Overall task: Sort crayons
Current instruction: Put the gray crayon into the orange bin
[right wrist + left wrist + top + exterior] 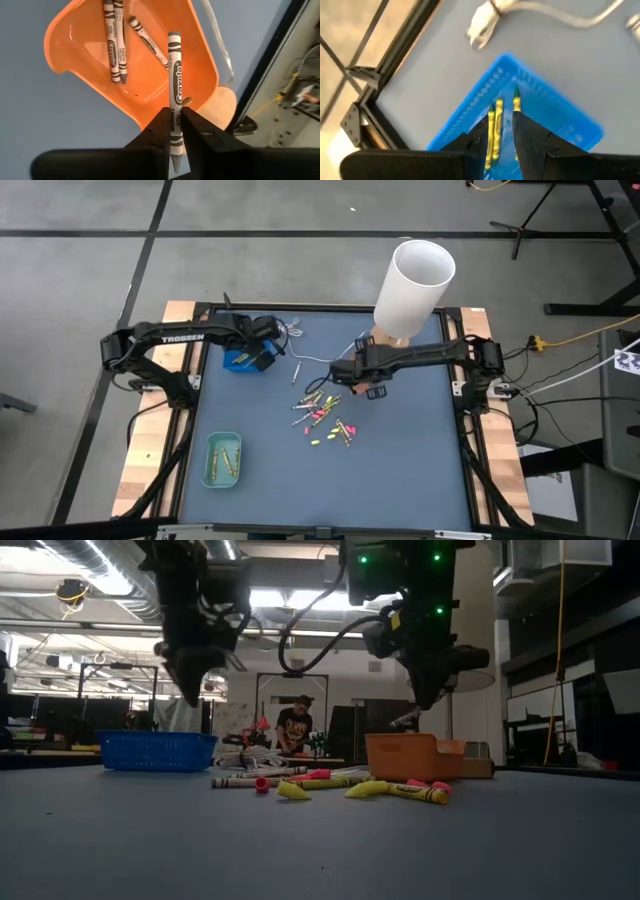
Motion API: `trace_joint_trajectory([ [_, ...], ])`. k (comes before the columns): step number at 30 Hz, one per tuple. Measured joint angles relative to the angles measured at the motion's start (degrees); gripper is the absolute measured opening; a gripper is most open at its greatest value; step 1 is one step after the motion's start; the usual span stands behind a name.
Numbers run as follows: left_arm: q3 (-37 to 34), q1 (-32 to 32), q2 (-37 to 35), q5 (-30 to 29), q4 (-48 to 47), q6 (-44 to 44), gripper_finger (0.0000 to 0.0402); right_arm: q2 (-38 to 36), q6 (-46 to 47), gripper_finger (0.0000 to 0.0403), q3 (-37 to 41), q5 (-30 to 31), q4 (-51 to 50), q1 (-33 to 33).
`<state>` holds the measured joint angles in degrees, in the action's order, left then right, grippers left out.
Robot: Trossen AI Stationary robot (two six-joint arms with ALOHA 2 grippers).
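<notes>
My left gripper [500, 137] hangs over the blue tray [545, 107] at the table's far left, its fingers a small gap apart. Three yellow crayons [495, 125] lie in the tray below that gap. My right gripper [175, 132] is shut on a grey-white crayon [174, 75] above the orange tray [75, 45], which holds three grey-white crayons [115, 45]. A heap of loose crayons [325, 415], yellow, pink and pale, lies mid-table. My right gripper pinches the grey-white crayon between its two fingers, on the wrapper near the pointed end [174, 117]. The fingers come from above and lie across the crayon. The crayon is lifted clear, its flat end [174, 36] reaching out over the orange tray.
A green tray [223, 460] with crayons sits near the table's front left. A thin white cable [310, 360] lies between the two arms. A tall white cylinder [412, 285] stands at the far edge, behind my right arm.
</notes>
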<state>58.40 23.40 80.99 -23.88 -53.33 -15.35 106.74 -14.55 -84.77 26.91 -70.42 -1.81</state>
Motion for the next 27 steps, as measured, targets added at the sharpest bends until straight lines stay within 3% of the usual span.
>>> trace_joint_trajectory([
  [10, 2.35, -3.28, -0.02, 8.52, 7.83, -7.17, 0.0072, -0.04, 1.29, 0.0129, 0.0, -0.96, 0.03, -1.35],
  [19, 2.33, -8.56, 0.49, 9.37, 15.41, -8.64, 0.0072, -0.79, 1.94, 0.0135, 0.0, -2.52, -2.82, -1.21],
  [27, 2.39, -12.0, 4.39, 8.4, 21.77, -8.82, 0.0072, -5.69, 4.24, 0.0136, 1.93, -2.57, -3.17, -1.17],
])
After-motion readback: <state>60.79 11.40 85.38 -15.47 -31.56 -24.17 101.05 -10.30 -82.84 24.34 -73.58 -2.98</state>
